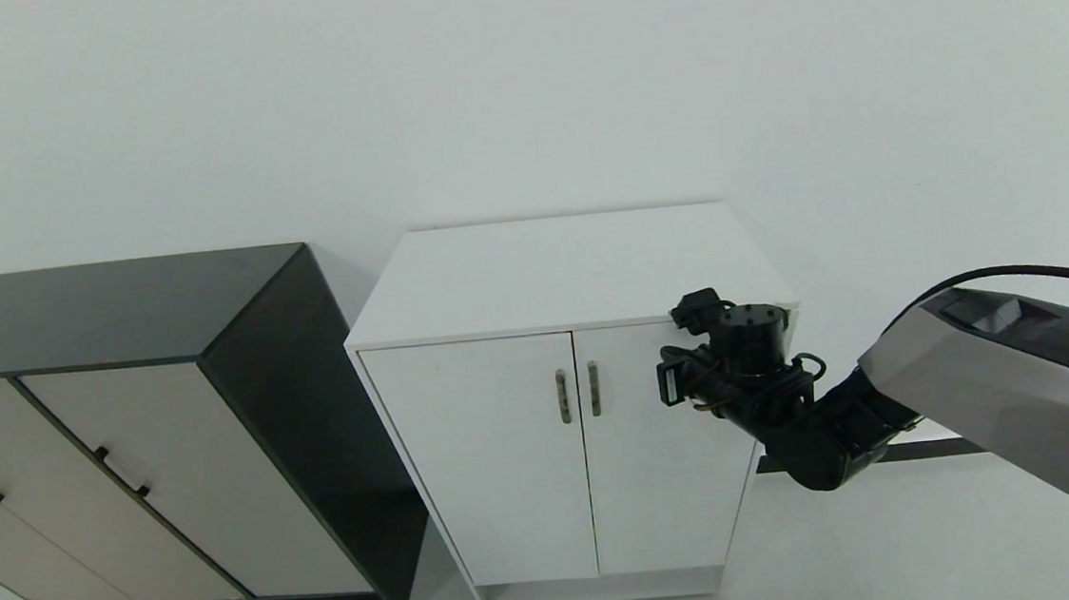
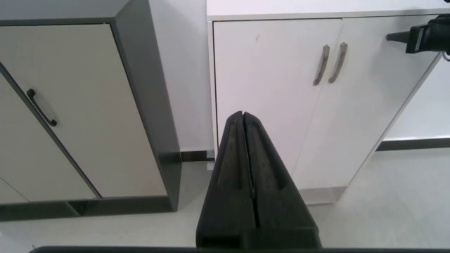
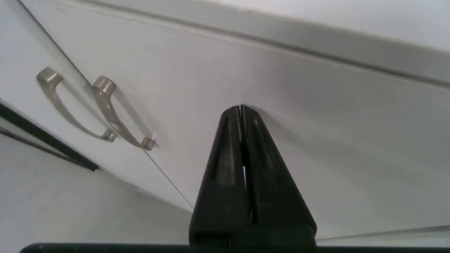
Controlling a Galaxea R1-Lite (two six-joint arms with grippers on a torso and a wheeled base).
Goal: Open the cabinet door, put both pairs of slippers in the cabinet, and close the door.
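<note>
The white cabinet [image 1: 561,274] stands against the wall with both doors closed. Two metal handles [image 1: 562,396] [image 1: 594,388] sit side by side at the centre seam, and the right wrist view has them off to one side [image 3: 119,116]. My right gripper [image 1: 667,385] is shut and empty, its tip close in front of the upper part of the right door [image 1: 668,480], to the right of the handles. From its own wrist the shut fingers [image 3: 242,116] point at the door panel. My left gripper [image 2: 242,119] is shut and empty, held lower and farther back, facing the cabinet [image 2: 281,91].
A black cabinet [image 1: 116,314] with pale doors and dark handles [image 1: 119,471] stands just left of the white one, angled toward it. Bare pale floor [image 1: 897,548] lies in front and to the right. A dark baseboard [image 1: 928,449] runs along the wall.
</note>
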